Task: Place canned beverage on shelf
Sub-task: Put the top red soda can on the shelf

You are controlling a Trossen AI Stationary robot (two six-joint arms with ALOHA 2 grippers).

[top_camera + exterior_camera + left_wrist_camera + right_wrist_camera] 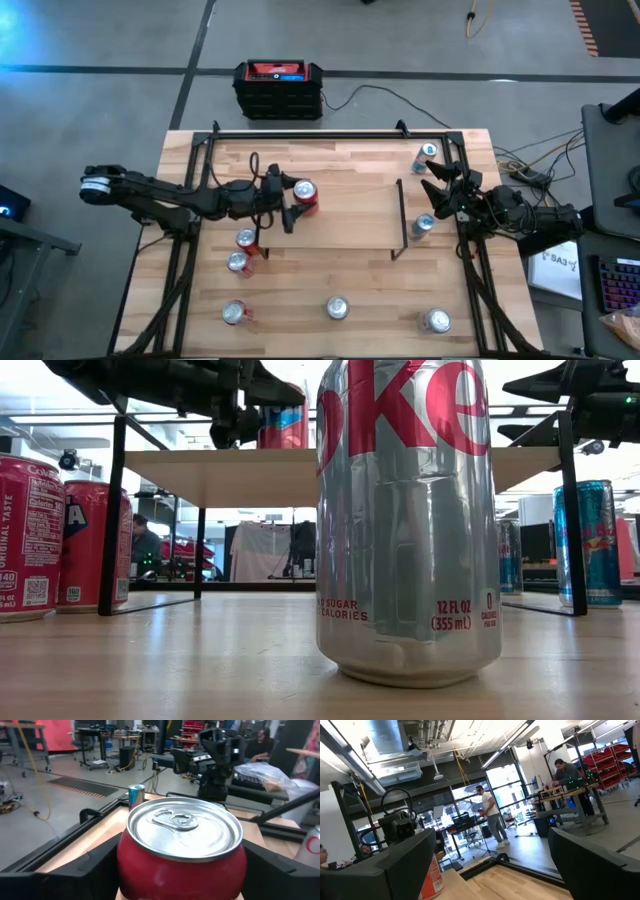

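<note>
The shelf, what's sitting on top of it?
One red can stands on the shelf, between the left tool's fingers. The arm covers part of that end, so anything beneath it stays hidden.

red can upright on light-wood shelf, left end

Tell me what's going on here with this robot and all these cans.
The left gripper has its fingers around a red can standing on the left end of the shelf. The grip itself can't be confirmed. The right gripper waits off the shelf's right end with its fingers open and empty. More cans stand on the table: two red ones by the shelf's left legs, a blue one at its right, and several silver ones along the front.
</note>
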